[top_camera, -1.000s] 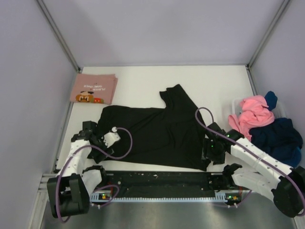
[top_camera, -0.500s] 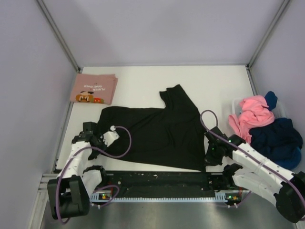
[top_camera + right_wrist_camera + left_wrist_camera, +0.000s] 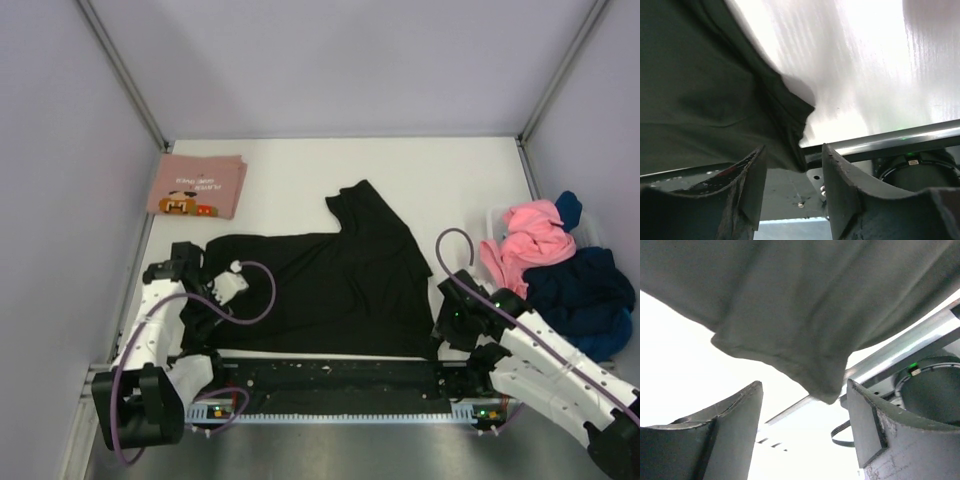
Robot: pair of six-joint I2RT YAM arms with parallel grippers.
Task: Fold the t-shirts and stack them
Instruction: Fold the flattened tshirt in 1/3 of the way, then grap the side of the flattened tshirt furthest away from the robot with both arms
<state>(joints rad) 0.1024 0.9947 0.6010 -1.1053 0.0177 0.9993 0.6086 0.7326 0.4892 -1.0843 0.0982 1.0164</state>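
The black t-shirt [image 3: 330,285] lay spread on the table [image 3: 300,170], with one corner at each claw.
The left gripper [image 3: 804,384] had its fingers apart, and a left corner of the shirt hung just before the gap, not clamped. The right gripper [image 3: 792,149] was also apart. The near right corner reached between its fingertips, but they did not pinch it.
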